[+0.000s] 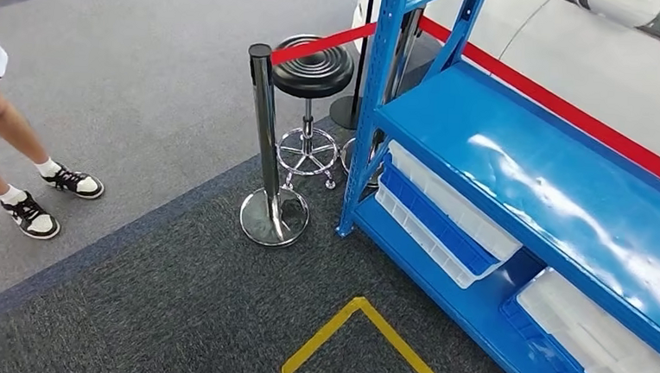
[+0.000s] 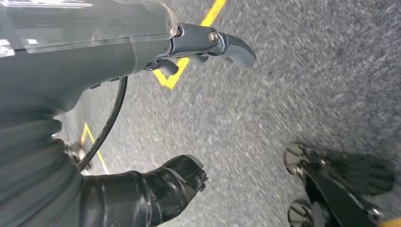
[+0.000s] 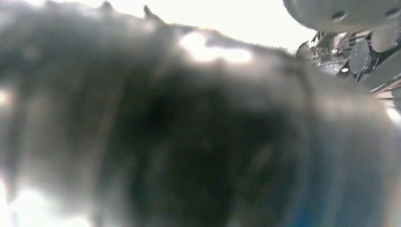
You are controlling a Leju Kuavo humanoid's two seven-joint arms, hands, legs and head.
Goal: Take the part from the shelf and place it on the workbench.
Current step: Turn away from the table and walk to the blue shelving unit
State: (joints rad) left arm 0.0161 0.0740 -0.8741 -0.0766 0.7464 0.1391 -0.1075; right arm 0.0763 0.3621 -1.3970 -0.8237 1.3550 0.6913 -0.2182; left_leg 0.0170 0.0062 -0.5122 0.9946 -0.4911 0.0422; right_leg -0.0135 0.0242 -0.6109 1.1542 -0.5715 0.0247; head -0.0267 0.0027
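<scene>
Shelf: the blue shelf (image 1: 518,163) stands at 2 o'clock in the head view, its upper board bare as far as it shows
Bins: two stacks of open blue and white bins (image 1: 446,213) lie on the lower level, at 3 and 5 o'clock
Part: no part can be told apart; it may sit in a bin or beyond the frame
Left hand: the left hand (image 2: 198,45) hangs over the carpet, thumb stretched out, grasping nothing
Right hand: a dark blur (image 3: 189,142) sits close to the right wrist camera; I cannot tell whether the right hand is released, clenched or holding something
Stage: this fits walking up to the shelf, or turning off with the part in the right hand
Footing: the yellow floor mark (image 1: 325,329) lies at 6 o'clock; square the body to it before any reach
Hazards: the rope post (image 1: 264,139) and stool (image 1: 313,66) stand at 12 o'clock and a person (image 1: 2,115) at 9 o'clock; keep turns tight and slow
</scene>
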